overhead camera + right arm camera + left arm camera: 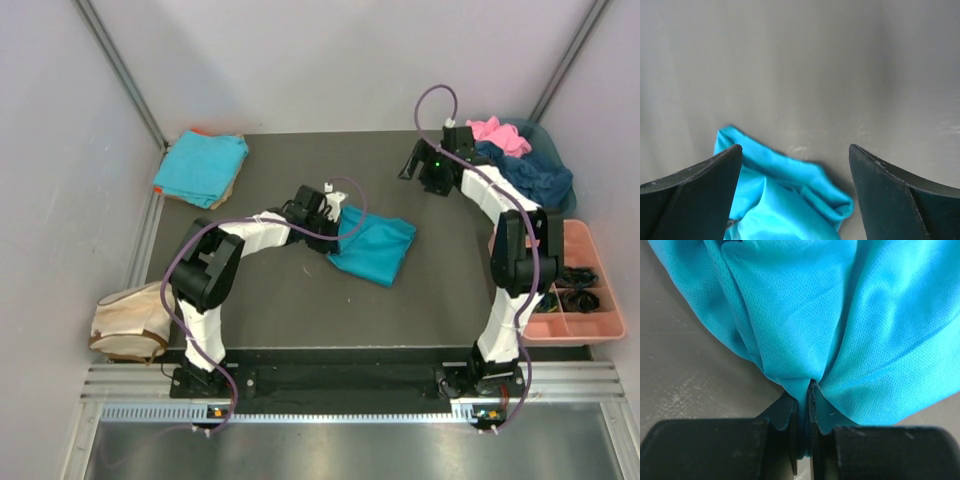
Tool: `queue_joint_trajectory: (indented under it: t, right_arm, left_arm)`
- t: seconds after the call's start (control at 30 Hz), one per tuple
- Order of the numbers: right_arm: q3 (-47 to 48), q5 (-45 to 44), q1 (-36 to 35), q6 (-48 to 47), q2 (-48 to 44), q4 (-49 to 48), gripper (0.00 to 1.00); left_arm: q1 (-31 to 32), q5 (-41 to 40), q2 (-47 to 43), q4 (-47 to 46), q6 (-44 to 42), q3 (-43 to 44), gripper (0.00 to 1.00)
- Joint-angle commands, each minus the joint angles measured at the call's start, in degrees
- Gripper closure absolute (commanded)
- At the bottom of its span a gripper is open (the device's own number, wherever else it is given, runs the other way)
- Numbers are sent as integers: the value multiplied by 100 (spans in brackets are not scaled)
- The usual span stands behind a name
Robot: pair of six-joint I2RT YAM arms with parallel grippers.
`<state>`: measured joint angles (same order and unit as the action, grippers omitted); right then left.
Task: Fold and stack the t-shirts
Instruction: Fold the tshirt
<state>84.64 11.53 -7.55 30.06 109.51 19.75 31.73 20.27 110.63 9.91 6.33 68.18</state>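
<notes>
The left gripper pinches the teal shirt, its cloth lying toward three o'clock; the right gripper gapes wide, farther off.

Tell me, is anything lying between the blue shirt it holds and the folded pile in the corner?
Nothing visible. The left hand grips the shirt mid-table, and only table surface lies between it and the pile at the far left corner.

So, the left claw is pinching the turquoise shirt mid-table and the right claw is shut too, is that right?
Not quite: the right claw is open, as the right wrist view shows. The left claw does pinch the turquoise shirt mid-table.
</notes>
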Motion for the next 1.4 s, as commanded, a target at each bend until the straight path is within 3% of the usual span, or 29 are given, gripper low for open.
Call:
queue_joint_trajectory:
  t: [0.0, 0.43, 0.57, 0.77, 0.83, 1.1, 1.23, 1.3, 1.37]
  right_arm:
    - [632, -195, 201, -247, -168, 328, 13]
    - [1468, 209, 351, -80, 439, 477, 13]
    - [1424, 306, 351, -53, 483, 434, 13]
    - [1301, 324, 360, -27, 492, 363, 13]
    - [1292, 376, 351, -1, 492, 346, 13]
    - [1300, 446, 342, 26, 545, 337, 13]
    - [1222, 508, 351, 26, 527, 284, 12]
    - [1187, 517, 360, 26, 501, 267, 12]
    - [1143, 543, 360, 26, 492, 240, 12]
  left_arm:
    - [-9, -384, 266, 1417, -553, -42, 99]
    - [-157, 248, 345, 2506, -2864, 757, 86]
    - [-263, 320, 749, 2972, -3041, 1390, 76]
    - [-439, -383, 759, 2657, -2813, 1391, 79]
    - [-596, -235, 697, 2621, -2795, 1400, 76]
    - [-747, 205, 266, 2314, -2760, 1154, 57]
    - [-887, 170, 205, 2243, -2637, 1127, 34]
    - [-975, 74, 170, 2104, -2515, 1110, 32]
    - [-1054, 100, 47, 1963, -2418, 1048, 18]
